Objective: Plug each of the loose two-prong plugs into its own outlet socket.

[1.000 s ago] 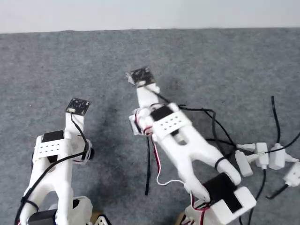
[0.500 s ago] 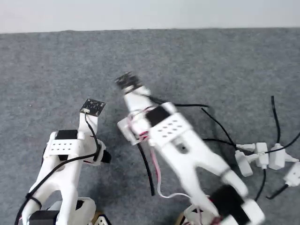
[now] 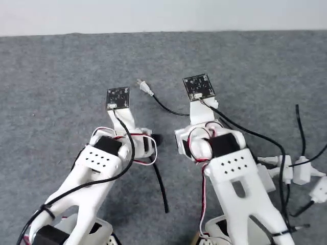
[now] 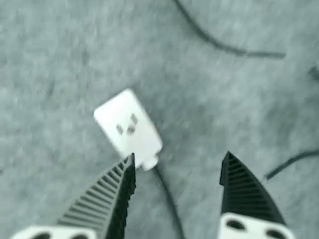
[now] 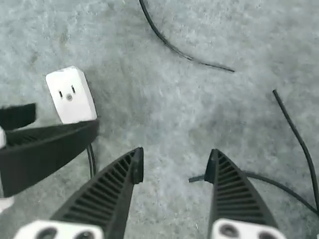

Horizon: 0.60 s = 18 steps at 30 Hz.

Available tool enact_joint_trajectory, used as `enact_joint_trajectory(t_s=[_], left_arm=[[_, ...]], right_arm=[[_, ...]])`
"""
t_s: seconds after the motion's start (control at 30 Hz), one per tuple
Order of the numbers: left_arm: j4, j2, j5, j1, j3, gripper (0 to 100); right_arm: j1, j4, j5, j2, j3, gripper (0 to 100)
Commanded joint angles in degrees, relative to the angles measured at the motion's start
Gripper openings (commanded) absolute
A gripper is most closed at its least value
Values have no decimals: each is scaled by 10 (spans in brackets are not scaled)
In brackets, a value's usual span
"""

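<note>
Grey carpet (image 3: 61,66) runs past a white socket (image 4: 128,124) to the wall (image 3: 163,15); both jaws apart.

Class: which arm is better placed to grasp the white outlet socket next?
Likely left. The left gripper is open, with the white outlet socket just ahead of it. The right gripper, also open, faces carpet; the socket lies off to its side.

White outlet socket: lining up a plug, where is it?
The white outlet socket lies on grey carpet just ahead of the open left gripper, left wrist view.
</note>
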State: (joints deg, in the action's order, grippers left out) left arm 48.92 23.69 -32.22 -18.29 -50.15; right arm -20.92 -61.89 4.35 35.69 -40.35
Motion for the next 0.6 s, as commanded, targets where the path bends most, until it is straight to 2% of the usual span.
enact_joint_trajectory(t_s=[0.0, 0.13, 0.4, 0.57], left_arm=[[-34, 14, -26, -5, 7, 258], [-49, -19, -49, -4, 9, 258], [-57, -213, -51, 24, 105, 258], [-33, -233, -51, 25, 132, 258]], right_arm=[[7, 17, -6, 27, 5, 183], [7, 19, -6, 27, 2, 183], [6, 20, -6, 27, 2, 183], [6, 20, -6, 27, 2, 183]])
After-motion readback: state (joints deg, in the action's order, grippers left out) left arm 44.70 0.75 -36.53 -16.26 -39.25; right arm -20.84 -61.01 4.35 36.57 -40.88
